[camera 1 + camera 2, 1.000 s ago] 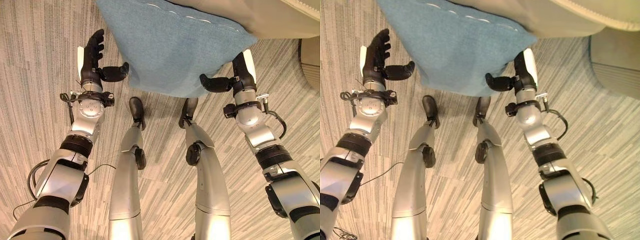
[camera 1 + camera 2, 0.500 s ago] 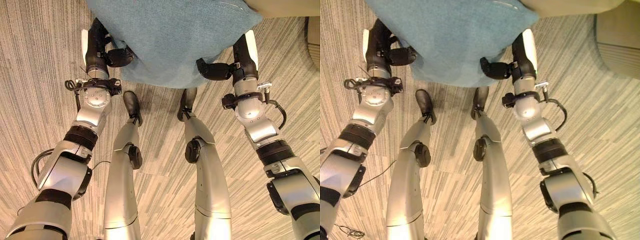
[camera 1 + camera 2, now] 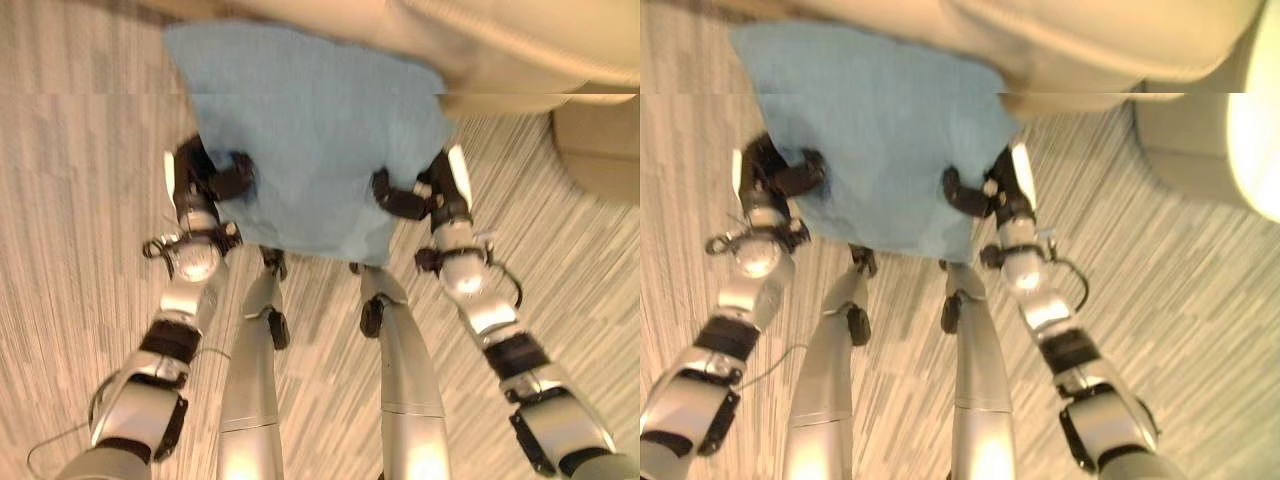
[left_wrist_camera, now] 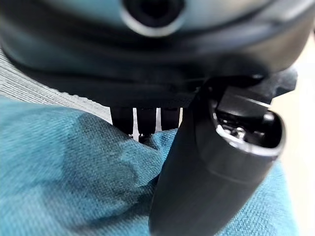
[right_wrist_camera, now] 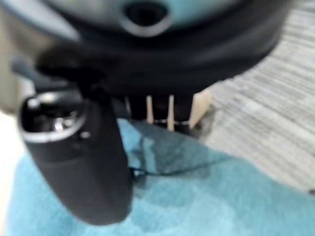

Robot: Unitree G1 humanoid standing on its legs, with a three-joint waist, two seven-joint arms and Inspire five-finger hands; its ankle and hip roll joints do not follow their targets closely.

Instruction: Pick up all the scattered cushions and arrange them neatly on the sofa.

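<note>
Your left robot hand (image 3: 215,180) pinches the left edge of the blue cushion (image 3: 310,140): in the left wrist view the thumb (image 4: 211,167) lies on top of the fabric and the fingers (image 4: 140,120) go under the edge, so the cloth is caught between them. Your right robot hand (image 3: 420,195) does the same on the right edge. In its own wrist view the thumb (image 5: 81,157) presses on the upper face of the cushion and the fingers (image 5: 157,110) reach down past the rim, with the fabric wrinkled around them.

The cushion hangs between your two hands, above the striped grey carpet (image 3: 80,200). Its far edge lies against the front of the beige sofa (image 3: 480,45), which runs across the top of both eye views. A separate round beige piece of furniture shows on the right side (image 3: 1240,130), near your right arm.
</note>
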